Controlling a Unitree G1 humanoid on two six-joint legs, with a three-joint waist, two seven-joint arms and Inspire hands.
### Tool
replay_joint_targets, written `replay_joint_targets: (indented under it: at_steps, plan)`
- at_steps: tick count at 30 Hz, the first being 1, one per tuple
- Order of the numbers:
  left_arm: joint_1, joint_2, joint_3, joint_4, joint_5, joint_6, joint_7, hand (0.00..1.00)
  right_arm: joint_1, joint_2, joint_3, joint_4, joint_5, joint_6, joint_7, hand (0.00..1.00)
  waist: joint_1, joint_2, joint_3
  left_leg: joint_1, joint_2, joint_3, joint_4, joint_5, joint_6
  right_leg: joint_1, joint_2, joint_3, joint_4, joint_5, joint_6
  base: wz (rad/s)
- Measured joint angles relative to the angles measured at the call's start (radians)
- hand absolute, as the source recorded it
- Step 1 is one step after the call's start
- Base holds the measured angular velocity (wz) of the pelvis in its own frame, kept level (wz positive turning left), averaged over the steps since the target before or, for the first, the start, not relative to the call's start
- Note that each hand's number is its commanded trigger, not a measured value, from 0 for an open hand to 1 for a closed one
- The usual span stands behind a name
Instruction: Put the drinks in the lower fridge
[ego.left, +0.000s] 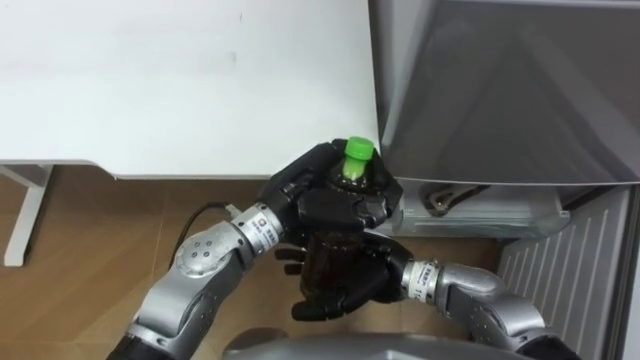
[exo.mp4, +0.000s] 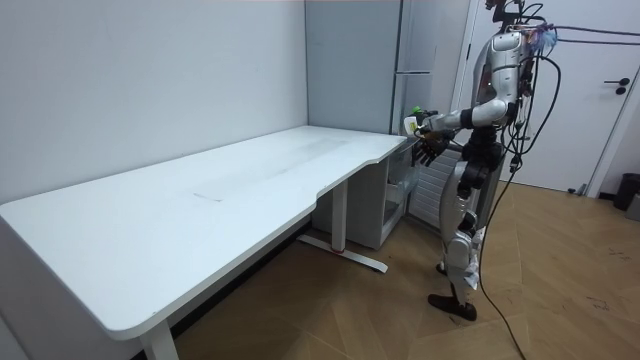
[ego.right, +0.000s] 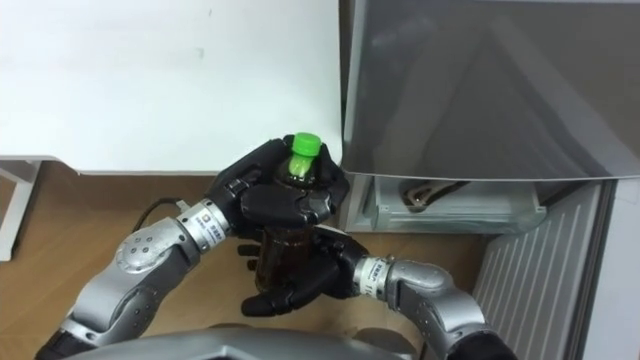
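- We see a broad white rectangular table (ego.left: 150, 80). Its right edge runs along the tall grey metal fridge (ego.left: 500, 90).
- In the room view the robot stands upright on the light brown wooden floor (ego.left: 90, 250), at the table's far corner beside the fridge, with both forearms raised before its chest.
- Below the fridge's grey front, the lower compartment (ego.left: 480, 205) stands open, with a pale shelf and a dark curved object lying inside it. We cannot tell what that object is.
- A ribbed white panel (ego.left: 565, 270) hangs at the compartment's right, over the floor.
- The left hand (ego.left: 310, 190) reaches in from the lower left. Its fingers are clenched round the neck and shoulder of the drink.
- The right hand (ego.left: 345, 290) comes from the lower right and sits lower down. Its fingers and thumb are open around the base.
- The drink is a dark brown plastic bottle (ego.left: 322, 258), held upright in the air by the left hand. It is just off the table's near right corner, over the floor, and near the open compartment but still outside it.
- Its round green cap (ego.left: 358, 149) pokes up above the left hand's fingers, close to the table's corner.
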Motion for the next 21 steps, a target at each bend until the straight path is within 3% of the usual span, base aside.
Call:
replay_joint_targets:
  at_steps: [1,2,3,21]
  plan:
    - [0.0,0.0,0.0,0.0,0.0,0.0,0.0,1.0,0.0,0.0,0.001,0.0,0.0,0.0,0.0,0.68,0.0,0.0,0.0001,-0.002,0.0,0.0,0.0,0.0,0.0,-0.003,0.0,0.0,0.0,0.0,0.0,0.0]
    - [0.0,0.002,-0.002,0.001,0.0,0.0,0.0,1.0,0.0,-0.001,0.003,0.0,0.001,0.0,-0.002,0.91,0.0,-0.001,0.0011,-0.003,0.0,0.0,0.0,0.0,0.0,-0.004,0.0,0.0,0.0,0.0,0.0,0.0]
    - [0.0,0.002,-0.002,0.003,0.0,0.0,0.0,1.0,0.0,-0.001,0.005,0.0,0.001,0.0,-0.006,1.0,-0.001,-0.001,0.0012,-0.003,0.0,-0.001,0.002,0.0,0.0,-0.004,0.0,0.0,0.0,0.0,0.0,0.0]
    - [-0.003,-0.003,0.027,0.009,-0.03,0.0,0.003,1.0,0.0,0.002,0.012,-0.004,0.039,-0.01,-0.011,1.0,-0.001,0.004,0.0048,-0.004,0.0,-0.001,0.001,0.0,0.0,-0.006,0.0,-0.002,-0.001,0.0,0.0,0.0]
